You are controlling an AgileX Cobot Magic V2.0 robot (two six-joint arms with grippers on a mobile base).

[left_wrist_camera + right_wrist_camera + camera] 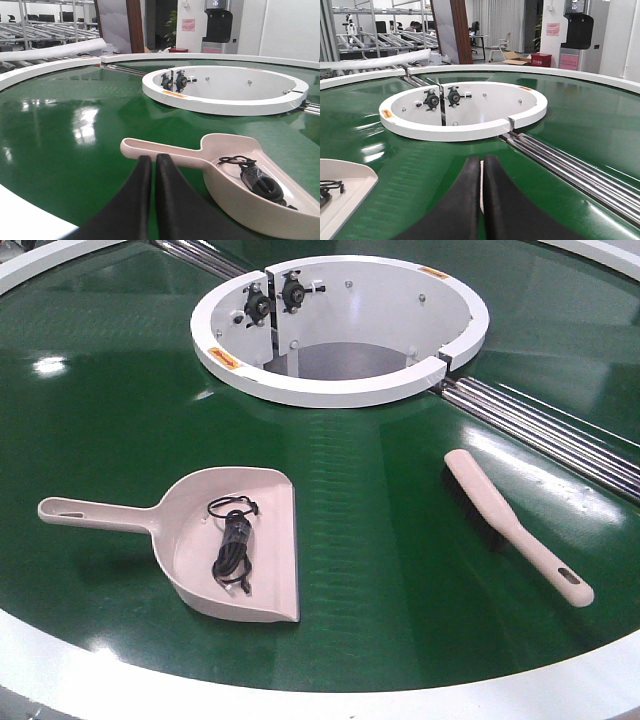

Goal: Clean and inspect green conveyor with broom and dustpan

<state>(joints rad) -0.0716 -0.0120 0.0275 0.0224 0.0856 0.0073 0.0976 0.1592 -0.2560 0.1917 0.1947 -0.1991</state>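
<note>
The green conveyor [400,560] carries the pale dustpan [270,500] at the left and the broom [515,525] at the right, bristles down, handle toward the near rim. A black coiled cable [232,540] lies in the dustpan. No gripper shows in the front view. In the left wrist view my left gripper [153,156] is shut and empty, its tips just short of the dustpan's [225,145] handle end. My right gripper [481,159] is shut too. A thin pale sliver, likely the broom [481,185], shows through the slit between its fingers.
The white ring-shaped hub [340,390] sits mid-belt behind both tools. Shiny metal rails [560,430] run from it to the right, past the broom's head. The white outer rim [300,695] bounds the near edge. Roller racks and room furniture stand beyond the conveyor.
</note>
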